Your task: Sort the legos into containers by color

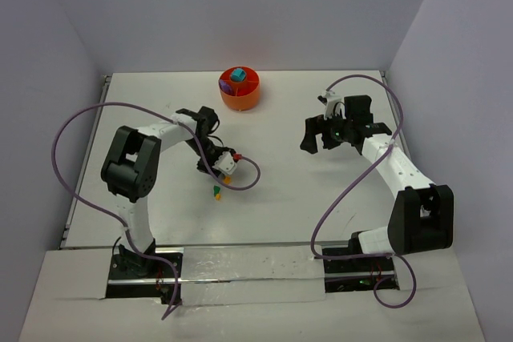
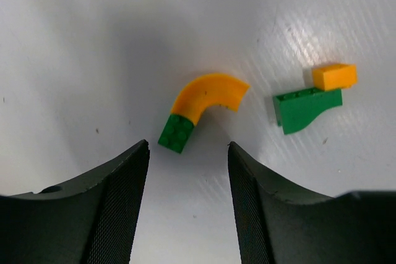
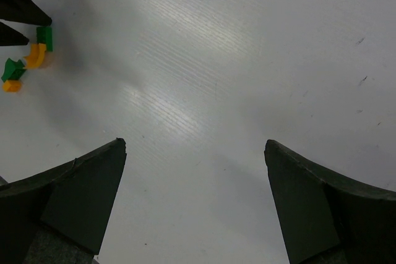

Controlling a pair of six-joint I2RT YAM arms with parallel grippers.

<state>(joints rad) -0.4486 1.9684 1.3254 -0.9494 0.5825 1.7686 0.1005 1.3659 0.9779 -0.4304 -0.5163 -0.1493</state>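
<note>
While the left gripper (image 2: 189, 153) hovers low over the white surface (image 2: 93, 41) with its jaws apart and nothing between them, a curved orange piece (image 2: 207, 94) lies just ahead of its fingertips, one end touching a small green brick (image 2: 176, 132). Off to one side sits a green sloped brick (image 2: 303, 108) with a small orange block (image 2: 334, 76) touching its far corner (on top or beside, I cannot tell). The right gripper (image 3: 195, 146) is spread wide too, empty, well apart from those pieces. Near the far edge of the surface stands the orange tub (image 1: 240, 90), a teal brick (image 1: 237, 76) inside it.
</note>
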